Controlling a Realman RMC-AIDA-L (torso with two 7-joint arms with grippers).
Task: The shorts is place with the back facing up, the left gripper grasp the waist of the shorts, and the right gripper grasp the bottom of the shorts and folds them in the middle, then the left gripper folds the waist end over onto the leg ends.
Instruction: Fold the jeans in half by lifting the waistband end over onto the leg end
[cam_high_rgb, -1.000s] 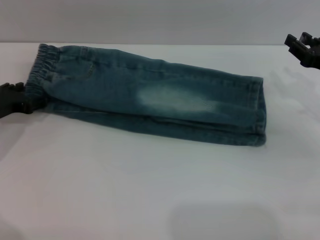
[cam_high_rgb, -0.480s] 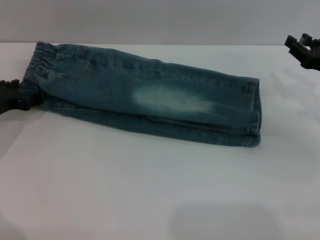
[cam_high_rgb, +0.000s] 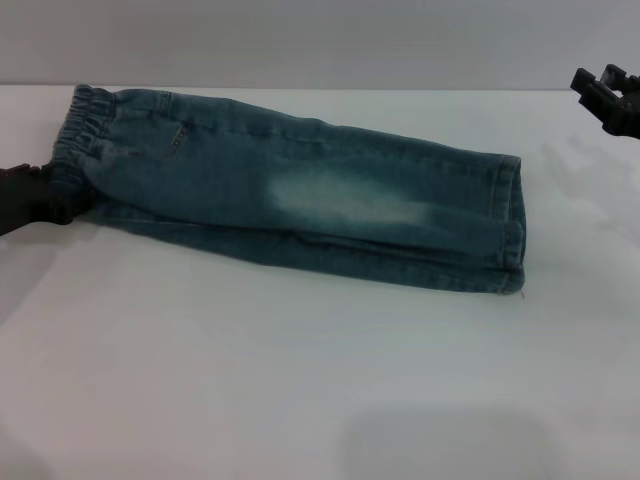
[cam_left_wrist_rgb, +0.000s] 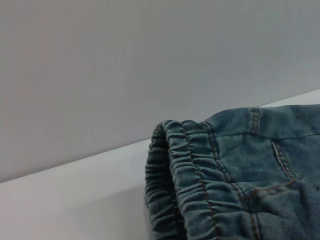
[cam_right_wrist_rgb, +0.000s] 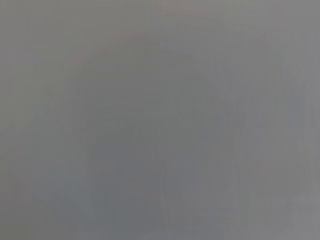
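The shorts (cam_high_rgb: 300, 195) lie folded lengthwise on the white table (cam_high_rgb: 300, 380), a pale faded patch facing up. The ruffled waist (cam_high_rgb: 72, 140) is at the left end and the stitched leg ends (cam_high_rgb: 510, 225) at the right. My left gripper (cam_high_rgb: 55, 200) sits low at the left edge, pressed against the near corner of the waist and shut on it. The left wrist view shows the gathered waist (cam_left_wrist_rgb: 190, 175) close up. My right gripper (cam_high_rgb: 597, 82) hangs open at the far right, well away from the shorts. The right wrist view shows only flat grey.
A grey wall (cam_high_rgb: 320, 40) runs behind the table's back edge. Bare white tabletop stretches in front of the shorts and to their right.
The shorts slid a little to the left, their leg ends with them, pulled from the waist by the left gripper. The right gripper has stayed where it was.
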